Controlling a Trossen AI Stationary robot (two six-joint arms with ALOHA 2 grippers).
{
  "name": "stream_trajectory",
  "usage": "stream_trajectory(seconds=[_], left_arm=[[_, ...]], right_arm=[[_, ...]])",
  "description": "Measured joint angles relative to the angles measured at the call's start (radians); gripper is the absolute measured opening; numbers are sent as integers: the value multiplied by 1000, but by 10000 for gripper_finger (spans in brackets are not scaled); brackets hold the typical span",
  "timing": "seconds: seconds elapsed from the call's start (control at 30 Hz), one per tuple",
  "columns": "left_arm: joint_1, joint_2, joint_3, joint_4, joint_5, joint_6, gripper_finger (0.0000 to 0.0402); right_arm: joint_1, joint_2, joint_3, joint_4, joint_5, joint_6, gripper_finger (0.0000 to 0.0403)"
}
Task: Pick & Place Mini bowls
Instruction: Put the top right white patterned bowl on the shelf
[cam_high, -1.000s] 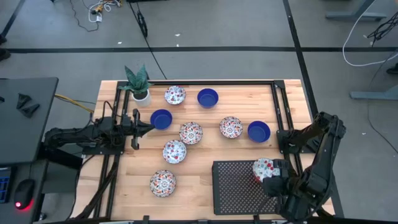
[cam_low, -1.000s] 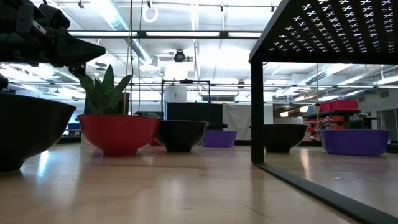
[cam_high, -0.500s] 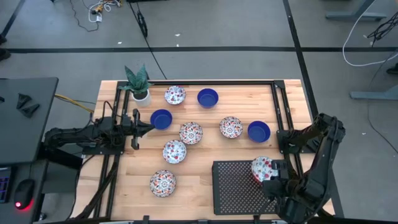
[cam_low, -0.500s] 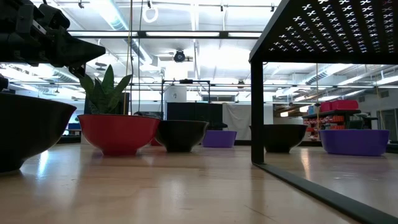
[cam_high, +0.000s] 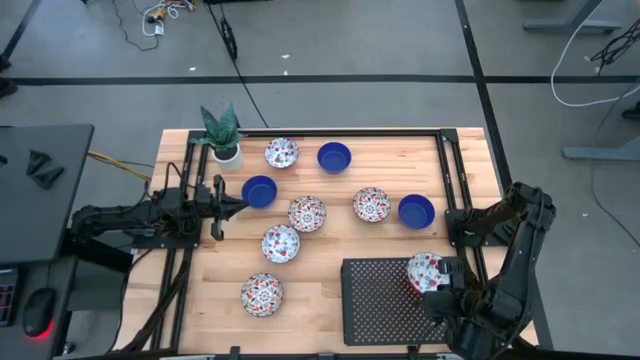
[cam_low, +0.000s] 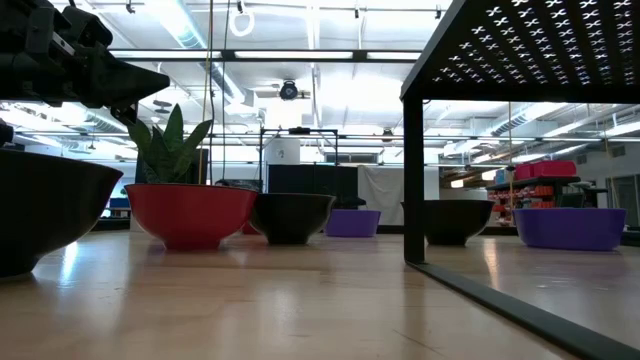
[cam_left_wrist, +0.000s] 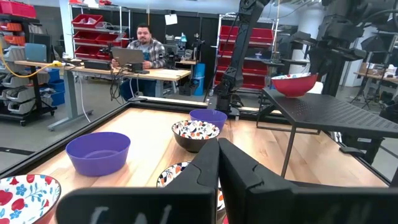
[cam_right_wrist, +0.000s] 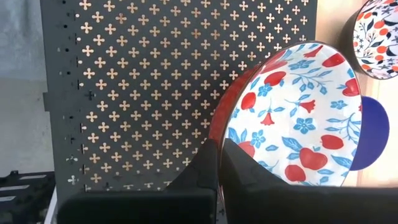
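Placement step, by my read. Right claw (cam_high: 432, 280) pinches rim of floral bowl (cam_high: 424, 270) over perforated rack (cam_high: 375, 300), right edge. Next: lower, release. Left claw (cam_high: 228, 207) closed, idle near blue bowl (cam_high: 259, 191).

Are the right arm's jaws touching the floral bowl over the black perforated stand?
Touching. In the right wrist view the right gripper is closed over the rim of the floral bowl, one jaw inside and one outside, above the perforated stand.
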Motion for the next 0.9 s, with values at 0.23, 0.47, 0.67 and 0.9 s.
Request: stream_trajectory(seconds=[0.23,0.47,0.67,0.9], left_arm=[[0,0,0,0,0,0,9],[0,0,0,0,0,-2,9],[0,0,0,0,0,-2,9],[0,0,0,0,0,-2,9]], right_arm=[[1,-2,-21,-1,-2,18,0],[0,-2,-22,-1,-27,14,0],[0,-2,-22,0,-34,13,3],[-1,0,-24,0,-86,15,31]])
